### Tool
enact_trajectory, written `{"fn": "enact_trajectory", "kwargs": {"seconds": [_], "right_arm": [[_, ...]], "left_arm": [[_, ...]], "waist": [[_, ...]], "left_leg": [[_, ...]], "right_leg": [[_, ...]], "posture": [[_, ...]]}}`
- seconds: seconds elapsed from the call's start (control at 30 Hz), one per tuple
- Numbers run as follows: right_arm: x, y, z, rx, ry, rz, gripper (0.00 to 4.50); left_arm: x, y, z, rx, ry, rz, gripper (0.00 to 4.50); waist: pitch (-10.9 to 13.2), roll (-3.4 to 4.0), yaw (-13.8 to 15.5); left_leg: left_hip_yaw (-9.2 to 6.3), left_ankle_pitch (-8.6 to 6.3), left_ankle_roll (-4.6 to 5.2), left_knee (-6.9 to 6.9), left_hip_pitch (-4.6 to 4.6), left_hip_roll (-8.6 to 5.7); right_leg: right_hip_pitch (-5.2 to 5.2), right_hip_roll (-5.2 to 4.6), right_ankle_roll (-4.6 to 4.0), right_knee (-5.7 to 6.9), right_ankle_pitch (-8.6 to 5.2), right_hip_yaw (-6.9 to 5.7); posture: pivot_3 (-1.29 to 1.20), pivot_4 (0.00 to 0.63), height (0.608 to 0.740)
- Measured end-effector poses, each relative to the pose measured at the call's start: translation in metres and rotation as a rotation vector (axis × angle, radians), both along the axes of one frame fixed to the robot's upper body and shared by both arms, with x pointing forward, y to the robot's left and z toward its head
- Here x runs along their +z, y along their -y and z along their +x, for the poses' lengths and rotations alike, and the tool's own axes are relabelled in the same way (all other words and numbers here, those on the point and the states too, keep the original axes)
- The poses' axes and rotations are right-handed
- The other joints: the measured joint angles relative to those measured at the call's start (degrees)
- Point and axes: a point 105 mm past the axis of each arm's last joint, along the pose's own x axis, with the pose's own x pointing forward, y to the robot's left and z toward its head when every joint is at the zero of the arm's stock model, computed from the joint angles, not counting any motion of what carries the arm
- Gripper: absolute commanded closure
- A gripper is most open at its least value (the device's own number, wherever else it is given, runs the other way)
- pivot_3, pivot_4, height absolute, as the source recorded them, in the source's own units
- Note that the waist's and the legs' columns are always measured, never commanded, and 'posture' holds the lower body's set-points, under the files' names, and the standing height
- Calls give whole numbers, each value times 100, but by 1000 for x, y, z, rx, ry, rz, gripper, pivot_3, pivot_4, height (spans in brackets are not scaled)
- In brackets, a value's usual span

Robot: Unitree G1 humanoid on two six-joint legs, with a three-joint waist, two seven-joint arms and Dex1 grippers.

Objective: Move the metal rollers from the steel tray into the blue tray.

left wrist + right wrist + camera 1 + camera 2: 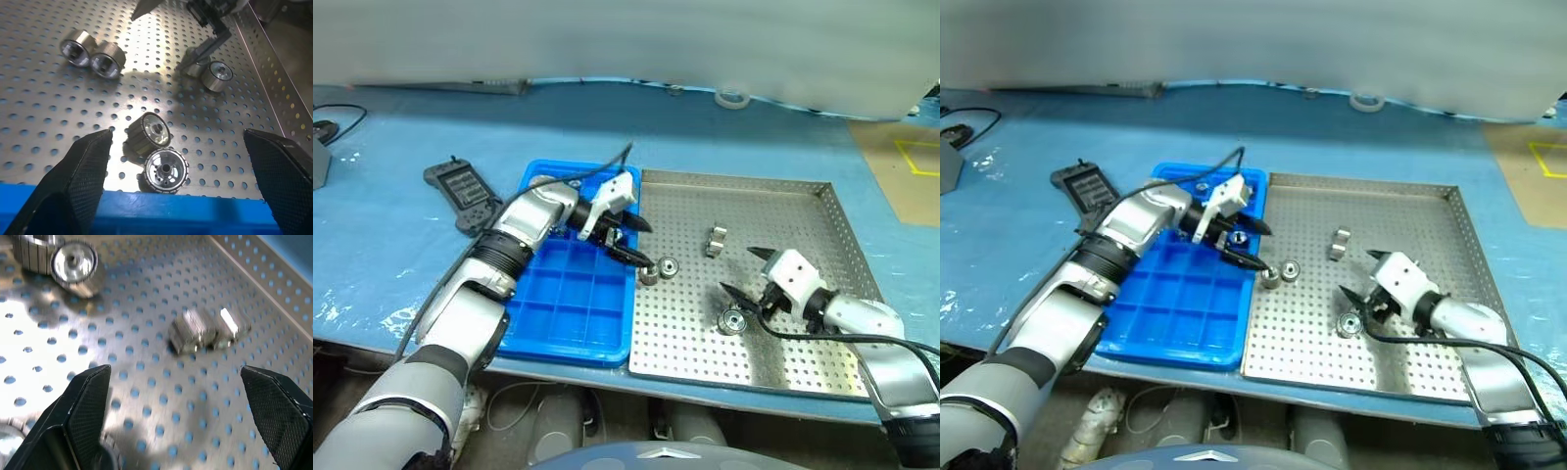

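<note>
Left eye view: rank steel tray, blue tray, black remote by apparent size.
1. steel tray
2. blue tray, partly covered by the left arm
3. black remote

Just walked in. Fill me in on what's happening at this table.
A two-armed robot is working over a steel tray that holds metal rollers, with a blue tray beside it. The left gripper, jaws open, hovers over a pair of rollers near the blue tray's edge. The right gripper, also open, sits by another roller. Neither holds anything. At least one roller already lies in the blue tray.
</note>
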Motion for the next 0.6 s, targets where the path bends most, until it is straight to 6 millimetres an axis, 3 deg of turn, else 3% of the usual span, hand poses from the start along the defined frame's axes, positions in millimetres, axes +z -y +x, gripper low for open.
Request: {"fn": "enact_trajectory", "kwargs": {"seconds": [0.27,0.6], "right_arm": [[0,-11,-13,-27,30,39,9],[-1,-10,-17,-57,31,28,9]], "left_arm": [[-17,29,-8,-59,-23,45,0],[-31,48,13,30,159,105,0]], "waist": [[0,0,-147],[-2,2,-278]], "left_leg": [[0,-2,-2,5,1,0],[-2,-9,7,11,11,0]], "right_leg": [[1,-1,0,2,0,0],[20,0,1,-11,0,0]], "posture": [[-360,150,740],[-381,150,740]]}}
